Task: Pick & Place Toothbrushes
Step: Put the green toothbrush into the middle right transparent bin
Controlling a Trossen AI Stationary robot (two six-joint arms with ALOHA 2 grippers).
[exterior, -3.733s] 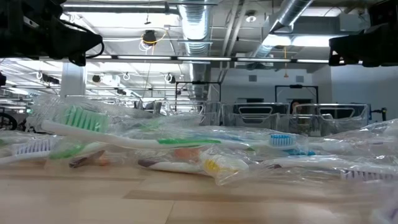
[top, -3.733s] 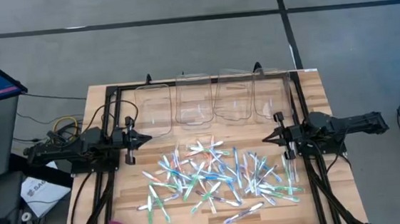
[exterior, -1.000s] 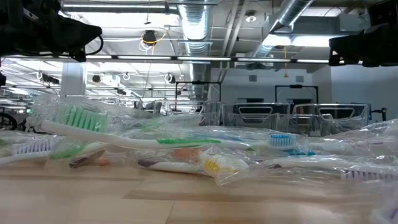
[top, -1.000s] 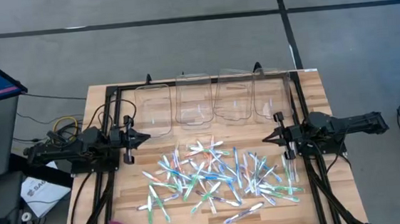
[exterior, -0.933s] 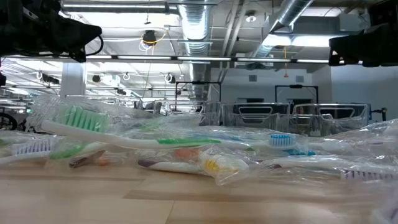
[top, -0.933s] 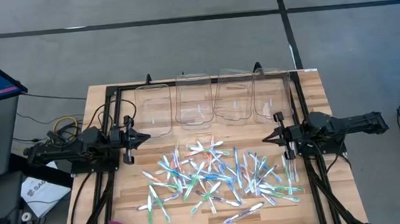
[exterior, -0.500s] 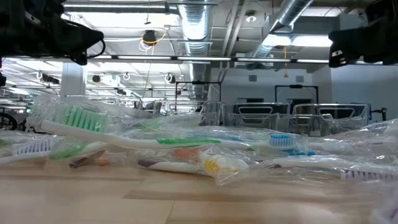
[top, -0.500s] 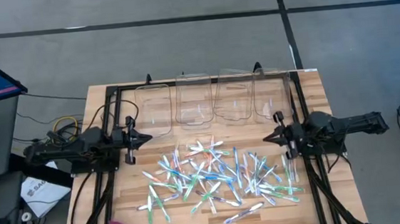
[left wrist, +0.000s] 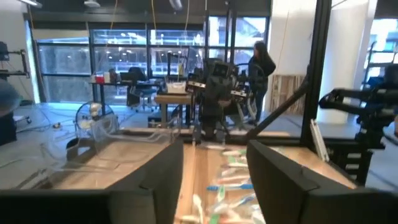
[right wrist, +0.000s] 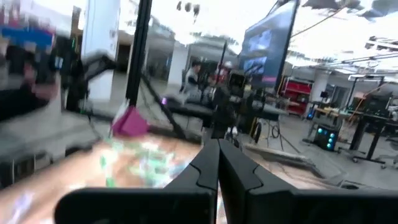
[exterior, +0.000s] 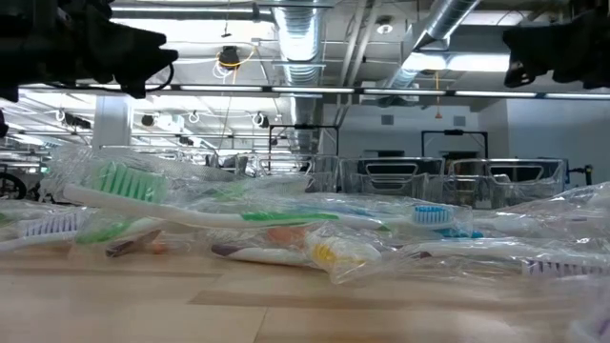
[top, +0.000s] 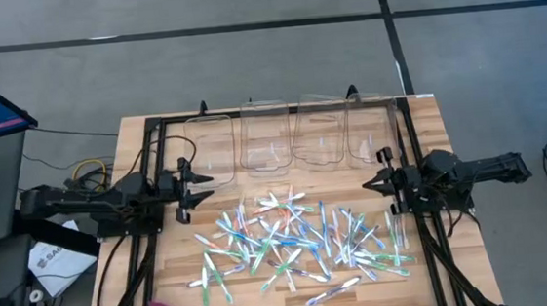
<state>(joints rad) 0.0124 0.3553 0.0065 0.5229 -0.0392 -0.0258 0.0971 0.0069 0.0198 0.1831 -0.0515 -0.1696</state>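
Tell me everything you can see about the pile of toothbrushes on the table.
The toothbrushes lie in a loose, criss-crossed heap on the wooden table, in front of the row of clear bins. They are slim, with whitish or translucent handles and blue, green or orange-red accents. In the low view many look wrapped in clear plastic, with green bristles on one head. A few strays lie nearer the front edge. Neither gripper touches them.

My workplace: open robotics lab. Bare silver ceiling ducts [exterior: 303,43] above my wooden slatted table [top: 181,287]; more black-framed robot workstations [left wrist: 214,93] beyond table.
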